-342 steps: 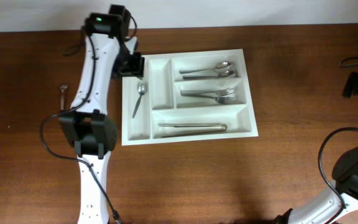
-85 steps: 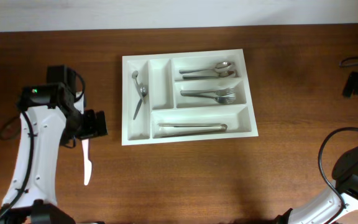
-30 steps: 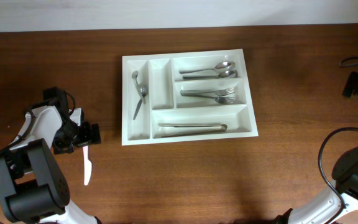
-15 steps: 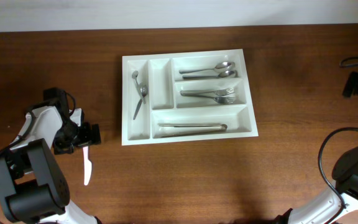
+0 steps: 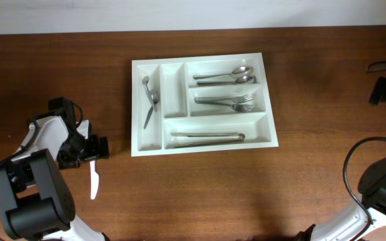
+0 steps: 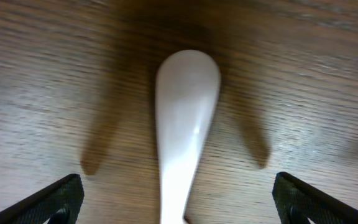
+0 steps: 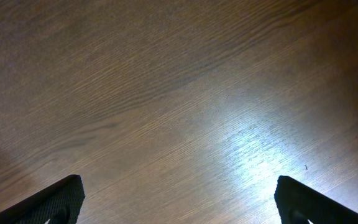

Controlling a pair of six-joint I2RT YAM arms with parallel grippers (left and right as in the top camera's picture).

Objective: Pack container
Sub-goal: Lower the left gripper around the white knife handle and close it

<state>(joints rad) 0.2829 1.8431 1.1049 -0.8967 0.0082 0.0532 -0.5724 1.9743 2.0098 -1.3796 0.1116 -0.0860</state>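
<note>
Left of container [image 5: 173, 90], left jaws wide open astride white utensil [image 6: 185, 118], right jaws open, empty, over table [image 7: 179, 93]

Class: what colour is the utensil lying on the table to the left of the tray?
The utensil is plain white, with no pattern. It shows best in the left wrist view.

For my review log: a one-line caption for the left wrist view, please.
Open left gripper straddling a white plastic utensil lying on the wooden table.
</note>
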